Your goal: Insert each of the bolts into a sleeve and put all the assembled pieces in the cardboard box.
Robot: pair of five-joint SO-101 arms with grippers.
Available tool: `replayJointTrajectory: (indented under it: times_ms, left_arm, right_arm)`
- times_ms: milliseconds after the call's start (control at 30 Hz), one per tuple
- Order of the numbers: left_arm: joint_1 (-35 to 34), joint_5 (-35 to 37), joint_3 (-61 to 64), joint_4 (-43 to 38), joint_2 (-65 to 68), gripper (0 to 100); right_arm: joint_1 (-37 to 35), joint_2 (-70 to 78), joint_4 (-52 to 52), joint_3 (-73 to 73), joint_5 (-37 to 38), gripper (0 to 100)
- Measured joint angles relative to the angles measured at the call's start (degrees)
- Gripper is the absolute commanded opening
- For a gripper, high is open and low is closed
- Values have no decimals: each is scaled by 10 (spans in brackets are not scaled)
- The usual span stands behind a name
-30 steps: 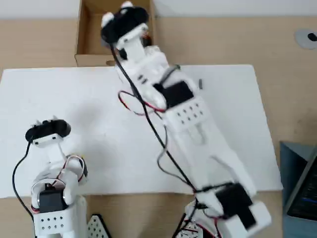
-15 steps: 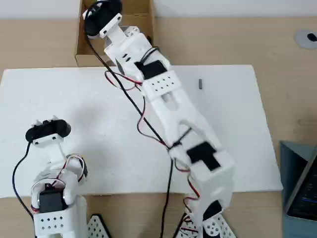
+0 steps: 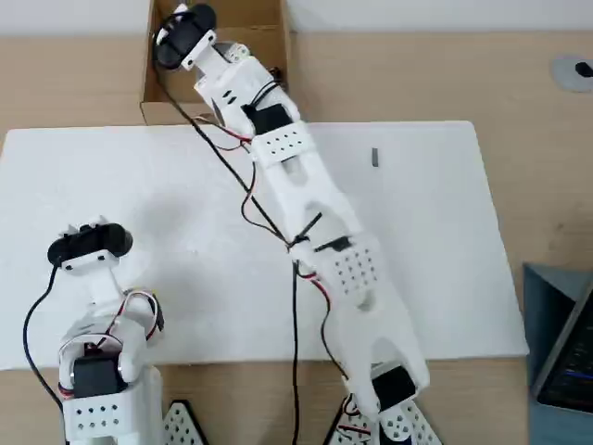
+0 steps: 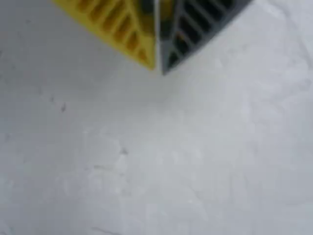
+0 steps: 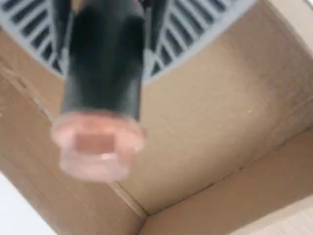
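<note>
In the right wrist view my right gripper is shut on an assembled piece, a black sleeve with a pale pink bolt head sticking out of its end. It hangs over the brown floor of the cardboard box. From above, the right arm stretches across the white mat with its wrist over the left part of the cardboard box. The left arm stays at the mat's near left. Its gripper shows yellow and grey fingertips pressed together just above the mat.
A small dark part lies alone on the white mat, right of the extended arm. A dark object stands at the table's right edge. Bare wooden table surrounds the mat.
The right arm has swung left and reached farther out, bringing its wrist from the box's right side to over the box's left part. The left arm has stayed still.
</note>
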Motion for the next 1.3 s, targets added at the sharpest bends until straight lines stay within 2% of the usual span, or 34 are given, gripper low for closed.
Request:
replayJointTrajectory:
  times_ms: [367,600,1033,1300]
  left_arm:
    - [0,0,0,0,0,3]
    - [0,0,0,0,0,3]
    - [0,0,0,0,0,3]
    - [0,0,0,0,0,3]
  right_arm:
    - [-4,56,33,-54,11,16]
    - [-9,56,85,-54,11,172]
    - [-15,55,95,-107,11,171]
    - [-18,55,185,-196,11,170]
